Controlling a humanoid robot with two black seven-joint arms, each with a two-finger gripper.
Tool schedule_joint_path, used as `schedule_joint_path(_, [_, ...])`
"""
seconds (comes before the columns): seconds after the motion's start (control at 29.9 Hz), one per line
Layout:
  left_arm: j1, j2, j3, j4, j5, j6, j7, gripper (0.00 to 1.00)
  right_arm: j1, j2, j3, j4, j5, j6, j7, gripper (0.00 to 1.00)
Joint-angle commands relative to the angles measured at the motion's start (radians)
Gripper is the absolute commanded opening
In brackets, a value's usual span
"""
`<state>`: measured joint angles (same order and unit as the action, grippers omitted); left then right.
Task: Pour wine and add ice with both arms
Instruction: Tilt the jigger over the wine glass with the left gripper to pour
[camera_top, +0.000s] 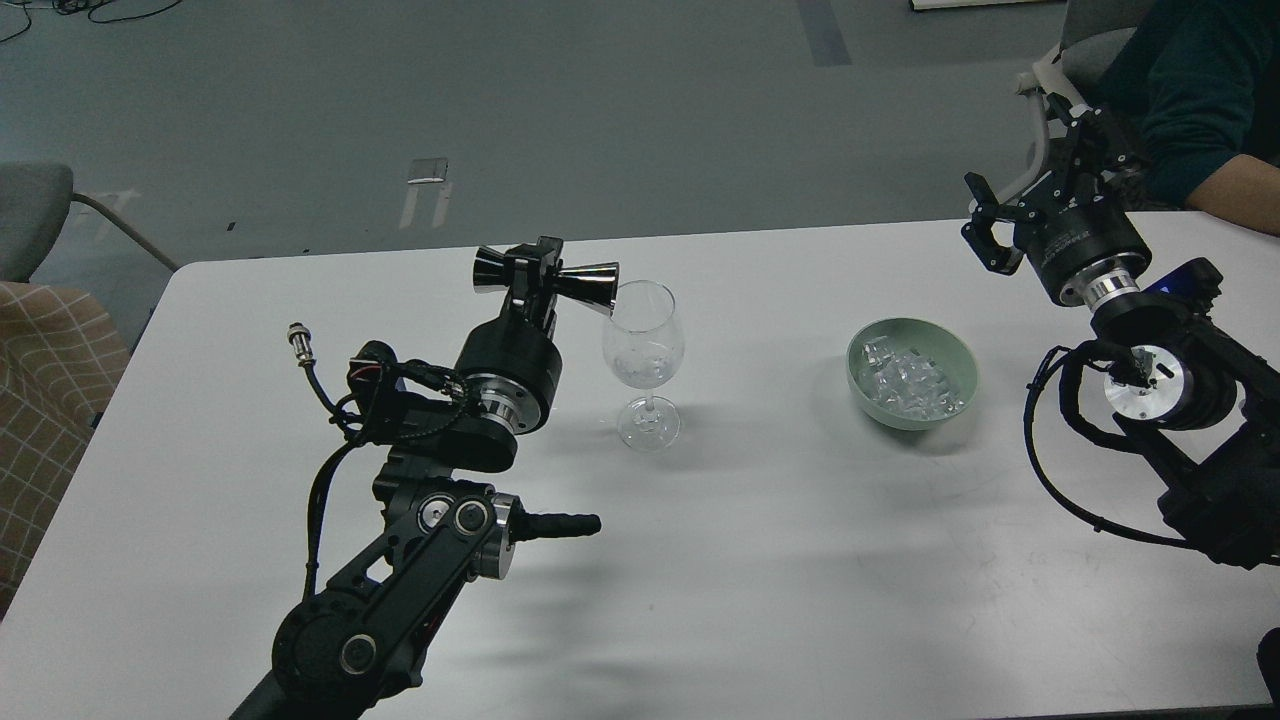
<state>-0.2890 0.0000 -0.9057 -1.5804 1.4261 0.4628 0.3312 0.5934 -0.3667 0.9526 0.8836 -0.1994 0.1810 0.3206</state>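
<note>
Here the left claw (541, 274) clamps a jigger (545, 277) sideways at the wine glass (643, 348); right claw (1030, 185) fully open.

Two matte black jointed robot arms (430, 560) (1190, 430) show shiny silver joint rings, looping black cables, round screw caps, and black clawed grippers (535, 275) (1040, 190).

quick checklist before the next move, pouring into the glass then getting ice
1. Left gripper clamps the metal measuring cup: ok.
2. Cup lies sideways, one end at the rim of the wine glass: ok.
3. Glass upright on the table: ok.
4. Wine already in the glass: cannot tell.
5. Ice sits in the green bowl: ok.
6. Right gripper over the bowl: not ok, it is off to the bowl's right.
</note>
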Motion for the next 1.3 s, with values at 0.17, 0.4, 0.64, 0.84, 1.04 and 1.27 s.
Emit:
schedule_joint_path(0.17, [-0.004, 0.0, 0.007, 0.0, 0.011, 0.011, 0.012, 0.0, -0.004, 0.0, 0.0, 0.003, 0.0, 0.0, 0.0, 1.0])
schedule_joint_path(0.4, [-0.004, 0.0, 0.001, -0.001, -0.001, 0.011, 0.017, 0.0, -0.007, -0.001, 0.002, 0.005, 0.0, 0.0, 0.0, 1.0])
schedule_joint_path(0.64, [-0.016, 0.0, -0.001, -0.003, -0.004, 0.013, 0.022, 0.0, -0.009, -0.001, 0.0, 0.003, 0.0, 0.0, 0.0, 1.0])
schedule_joint_path(0.84, [-0.024, 0.0, -0.002, -0.01, -0.035, 0.013, 0.022, 0.0, -0.012, -0.001, 0.0, 0.003, 0.0, 0.0, 0.0, 1.0])
schedule_joint_path(1.04, [-0.068, 0.0, -0.005, -0.039, -0.186, 0.026, 0.023, 0.0, -0.012, -0.001, 0.0, 0.003, 0.0, 0.0, 0.0, 1.0])
schedule_joint_path(1.27, [-0.101, 0.0, -0.073, -0.092, -0.363, 0.026, 0.02, 0.0, -0.014, -0.001, 0.0, 0.003, 0.0, 0.0, 0.0, 1.0])
